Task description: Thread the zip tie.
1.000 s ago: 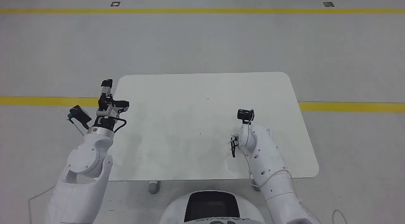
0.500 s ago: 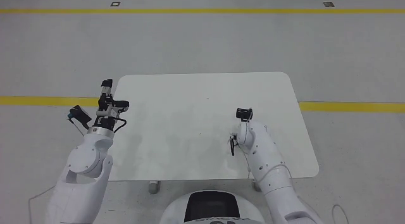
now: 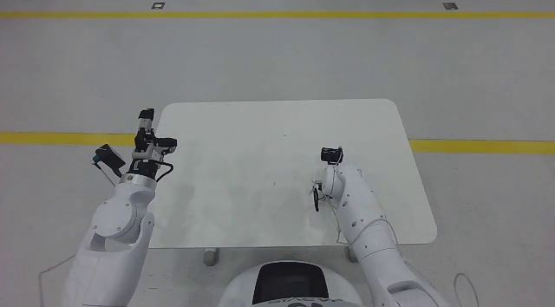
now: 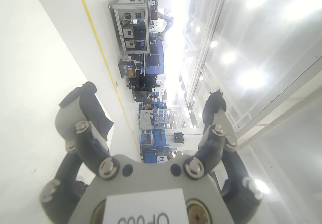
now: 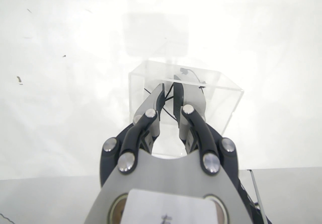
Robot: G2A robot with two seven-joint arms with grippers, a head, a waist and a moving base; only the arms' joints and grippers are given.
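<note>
A thin black zip tie (image 5: 189,71) lies inside a small clear box (image 5: 226,99) on the white table (image 3: 277,133). My right gripper (image 5: 168,87) points down into the box, with its fingers closing around a strand of the tie. From above, that gripper (image 3: 316,197) sits at the table's right-middle part. My left gripper (image 4: 152,91) stands open and holds nothing, tilted up toward the room. In the top view the left gripper (image 3: 152,133) is at the table's left edge.
The table's front edge (image 5: 63,177) runs just in front of the box. A few small dark specks (image 5: 18,79) lie on the tabletop. A yellow floor line (image 3: 486,146) passes behind the table.
My right arm has shifted slightly left and away from the robot's body over the box. The left arm has not moved.
</note>
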